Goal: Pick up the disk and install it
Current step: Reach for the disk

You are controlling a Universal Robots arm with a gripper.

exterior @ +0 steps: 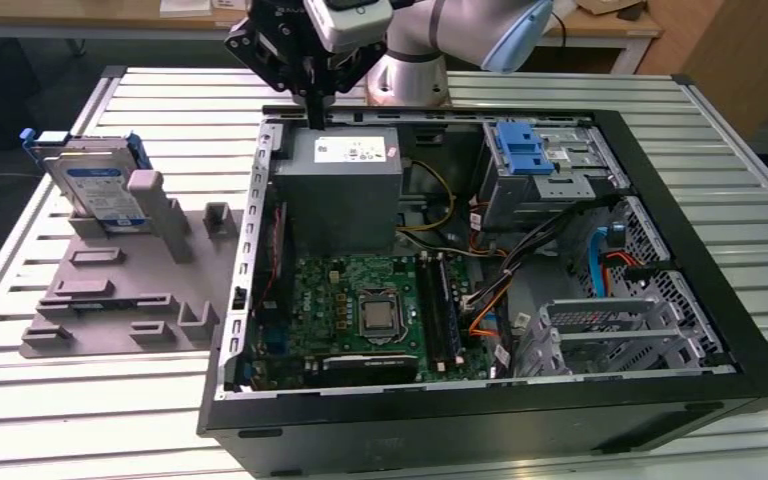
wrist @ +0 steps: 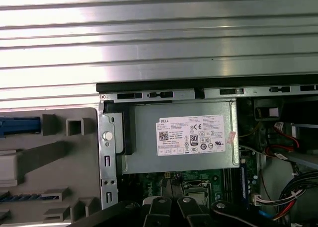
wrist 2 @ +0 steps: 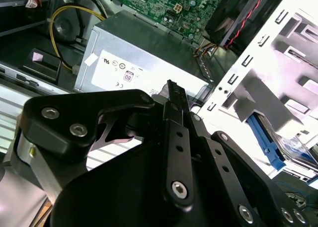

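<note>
The disk, a silver drive with a white-and-blue label in a blue carrier frame, stands upright in a grey fixture on the exterior view's left, outside the computer case. Its blue frame also shows in both wrist views. My gripper hangs above the rear edge of the open case, over the grey power-supply box, well to the right of the disk. Its black fingers are pressed together with nothing between them.
The open black computer case holds a green motherboard, cables and a drive bay with a blue latch. The grey fixture has several empty slots. Everything rests on a slatted metal table.
</note>
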